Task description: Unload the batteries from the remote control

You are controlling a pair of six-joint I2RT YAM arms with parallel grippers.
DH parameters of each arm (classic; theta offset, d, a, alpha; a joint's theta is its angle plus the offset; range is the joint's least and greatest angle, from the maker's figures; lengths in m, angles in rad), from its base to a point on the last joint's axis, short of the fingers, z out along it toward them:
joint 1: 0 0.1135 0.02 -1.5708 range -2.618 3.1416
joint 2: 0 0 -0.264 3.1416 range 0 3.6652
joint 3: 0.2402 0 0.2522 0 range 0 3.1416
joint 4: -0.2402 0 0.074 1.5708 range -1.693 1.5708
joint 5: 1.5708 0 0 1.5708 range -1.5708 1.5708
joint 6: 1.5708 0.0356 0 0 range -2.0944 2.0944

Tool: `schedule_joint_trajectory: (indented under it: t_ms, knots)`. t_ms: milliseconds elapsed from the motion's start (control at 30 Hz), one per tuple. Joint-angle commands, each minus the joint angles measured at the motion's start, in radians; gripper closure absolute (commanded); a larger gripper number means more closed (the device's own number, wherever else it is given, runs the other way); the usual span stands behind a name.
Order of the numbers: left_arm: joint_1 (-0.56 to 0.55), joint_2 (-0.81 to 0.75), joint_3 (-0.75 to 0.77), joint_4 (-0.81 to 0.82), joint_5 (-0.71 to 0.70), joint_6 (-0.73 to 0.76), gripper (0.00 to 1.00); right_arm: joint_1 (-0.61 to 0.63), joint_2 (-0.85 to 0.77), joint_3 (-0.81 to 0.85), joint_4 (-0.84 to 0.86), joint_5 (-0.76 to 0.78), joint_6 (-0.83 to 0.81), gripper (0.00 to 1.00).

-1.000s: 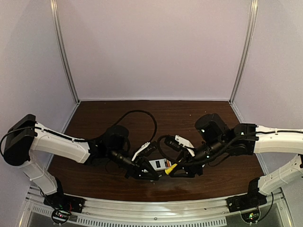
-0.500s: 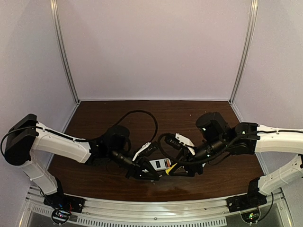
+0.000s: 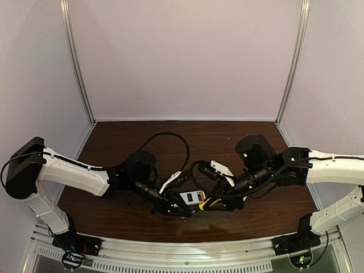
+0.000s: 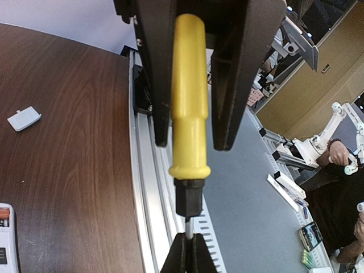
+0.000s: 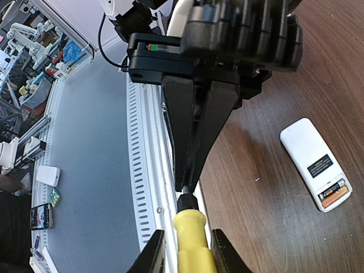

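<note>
Two small batteries [image 5: 334,193], light, hard and likely to roll, sit snug in the open bay of the remote [image 5: 311,156] lying back-up on the table [image 5: 267,233], best levered out at one end; the left gripper [image 5: 186,185] pinches the screwdriver [image 4: 189,102] by its shaft, and the right gripper [image 4: 190,145] straddles its handle, whether tight I cannot tell.

Screwdriver [image 5: 192,244] close beside remote control [image 5: 313,159]

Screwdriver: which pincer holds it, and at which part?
The left pincer grips the screwdriver by its metal shaft. The right pincer straddles the yellow handle; whether it clamps cannot be told.
</note>
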Motion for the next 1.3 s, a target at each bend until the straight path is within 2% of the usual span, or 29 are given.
schedule_joint_trajectory:
  t_ms: [0,433,800,1100,1167,1267]
  knots:
    - [-0.003,0.016,0.024,0.029,0.011,0.001,1.00,0.009,-0.011,0.011,0.016,-0.016,-0.005,0.74]
    - [-0.002,0.016,0.026,0.022,0.012,0.004,1.00,0.009,-0.003,0.000,0.026,-0.001,0.002,0.81]
    - [-0.003,0.017,0.028,0.013,0.011,0.013,0.99,0.009,-0.010,-0.024,0.035,0.014,0.020,0.96]
    - [-0.003,-0.007,0.011,-0.001,-0.042,0.045,0.65,0.009,-0.030,-0.044,0.042,0.045,0.034,1.00]
    - [-0.003,-0.015,0.010,-0.024,-0.093,0.055,0.56,0.009,-0.042,-0.048,0.033,0.074,0.037,1.00]
    - [-0.002,-0.018,0.024,-0.107,-0.253,0.087,0.44,0.009,-0.061,-0.059,0.028,0.131,0.042,1.00]
